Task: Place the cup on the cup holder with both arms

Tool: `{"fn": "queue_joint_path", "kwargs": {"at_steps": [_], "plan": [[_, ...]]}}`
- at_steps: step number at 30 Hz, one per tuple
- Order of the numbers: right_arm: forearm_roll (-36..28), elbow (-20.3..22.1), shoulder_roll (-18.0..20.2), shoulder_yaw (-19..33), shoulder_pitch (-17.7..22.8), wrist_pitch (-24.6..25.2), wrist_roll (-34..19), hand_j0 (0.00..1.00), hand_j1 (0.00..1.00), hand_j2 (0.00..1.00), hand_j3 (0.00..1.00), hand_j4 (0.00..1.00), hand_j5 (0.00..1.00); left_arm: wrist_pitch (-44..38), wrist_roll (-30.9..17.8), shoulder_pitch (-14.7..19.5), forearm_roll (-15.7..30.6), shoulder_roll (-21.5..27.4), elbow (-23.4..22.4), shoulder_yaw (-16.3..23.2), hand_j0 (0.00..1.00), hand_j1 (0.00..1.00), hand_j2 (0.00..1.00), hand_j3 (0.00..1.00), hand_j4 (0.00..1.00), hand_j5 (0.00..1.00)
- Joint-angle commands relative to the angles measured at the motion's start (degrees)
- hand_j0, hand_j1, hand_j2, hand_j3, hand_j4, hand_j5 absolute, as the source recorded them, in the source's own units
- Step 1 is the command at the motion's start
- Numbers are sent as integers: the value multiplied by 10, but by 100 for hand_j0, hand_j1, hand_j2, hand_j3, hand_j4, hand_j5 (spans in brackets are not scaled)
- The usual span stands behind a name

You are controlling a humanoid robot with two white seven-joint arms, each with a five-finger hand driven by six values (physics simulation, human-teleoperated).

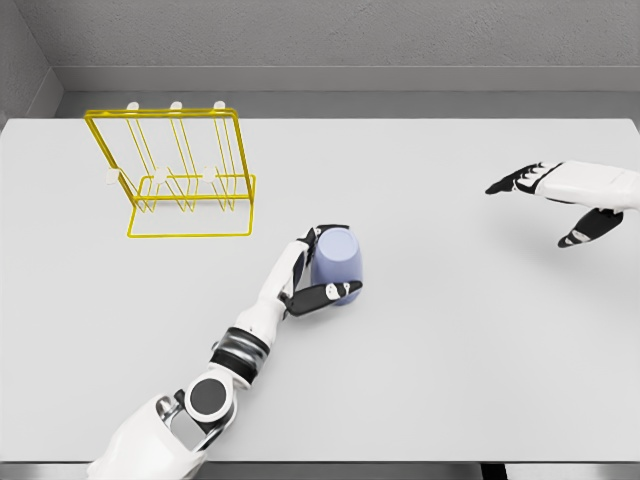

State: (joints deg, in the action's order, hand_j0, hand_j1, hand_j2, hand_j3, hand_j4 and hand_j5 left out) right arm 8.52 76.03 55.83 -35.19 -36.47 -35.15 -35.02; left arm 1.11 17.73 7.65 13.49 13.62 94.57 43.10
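The left hand (312, 275) wraps the light, rigid, smooth lavender cup (338, 258) around its sidewall, the yellow wire cup holder (180, 180) at 10 o'clock; the right hand (565, 195) hovers open.

Cup (338, 258): pale lavender-blue, plain, no handle visible, upside down on the table near centre. Holder (180, 175): yellow wire rack with white-tipped pegs, upright, far left of table, well apart from the cup.

A pale grey table (450, 380) stands before grey speckled walls (350, 30).
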Motion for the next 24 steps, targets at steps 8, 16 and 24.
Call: {"fn": "queue_joint_path", "kwargs": {"at_steps": [8, 16, 24], "plan": [[-3, 0, 2, 1, 0, 2, 0, 100, 100, 100, 100, 100, 100, 0, -2, 4, -3, 3, 39, -9, 64, 64, 64, 64, 64, 64], [-3, 0, 1, 0, 1, 2, 0, 100, 100, 100, 100, 100, 100, 11, -3, 9, 1, 6, 64, -27, 64, 64, 64, 64, 64, 64], [-3, -1, -7, 0, 1, 2, 0, 100, 100, 100, 100, 100, 100, 61, -20, 6, 3, 11, 64, -70, 64, 64, 64, 64, 64, 64]]}}
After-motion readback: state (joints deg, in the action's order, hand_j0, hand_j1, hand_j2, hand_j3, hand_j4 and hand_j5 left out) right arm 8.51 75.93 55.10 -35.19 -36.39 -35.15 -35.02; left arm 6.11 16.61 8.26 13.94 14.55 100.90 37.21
